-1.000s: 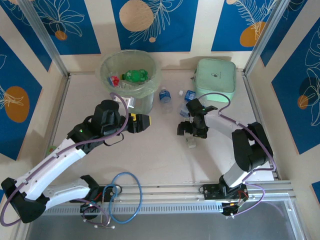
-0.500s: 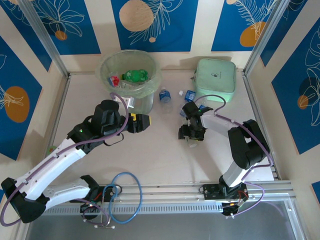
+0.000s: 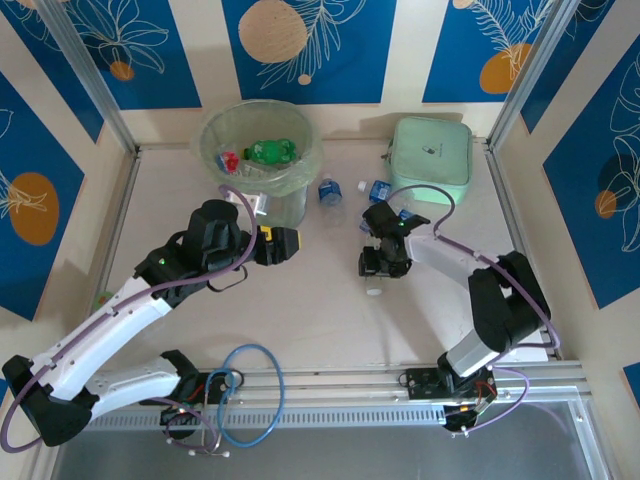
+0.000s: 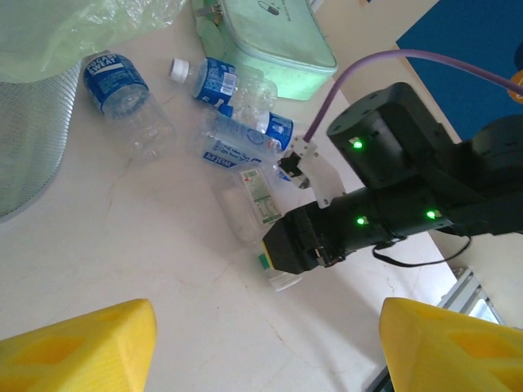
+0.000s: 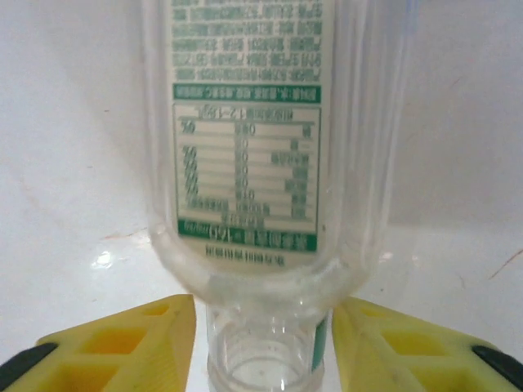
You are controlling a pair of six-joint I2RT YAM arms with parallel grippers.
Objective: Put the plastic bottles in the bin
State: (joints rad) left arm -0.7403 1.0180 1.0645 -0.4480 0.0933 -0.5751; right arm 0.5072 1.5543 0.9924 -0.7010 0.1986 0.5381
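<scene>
The right gripper [image 5: 261, 347] was down on the table, its yellow fingers [image 5: 122, 335] spread to either side of the neck of a clear, green-labelled bottle [image 5: 245, 122], with a thin sliver of daylight on each side, so not yet pinching it. That bottle lay flat on the table [image 3: 330, 320], its body pointing away from the claw. Three blue-labelled bottles [image 4: 122, 86] sat loose just beyond it, near the mint green case [image 4: 270, 41]. The bin [image 3: 215, 125] stood well apart at the far left, with a green bottle [image 3: 270, 152] already inside. The left gripper [image 3: 288, 243] hung near the bin wall, jaws wide and holding nothing. For a clean pick, closing squarely on the neck looked risky (smooth, round plastic likes to squirt out of a pinch). Sliding forward to take the shoulder or the body seemed safer, with the squeeze kept gentle so the thin wall did not buckle. The carry to the bin would then call for a path clear of the left arm.
</scene>
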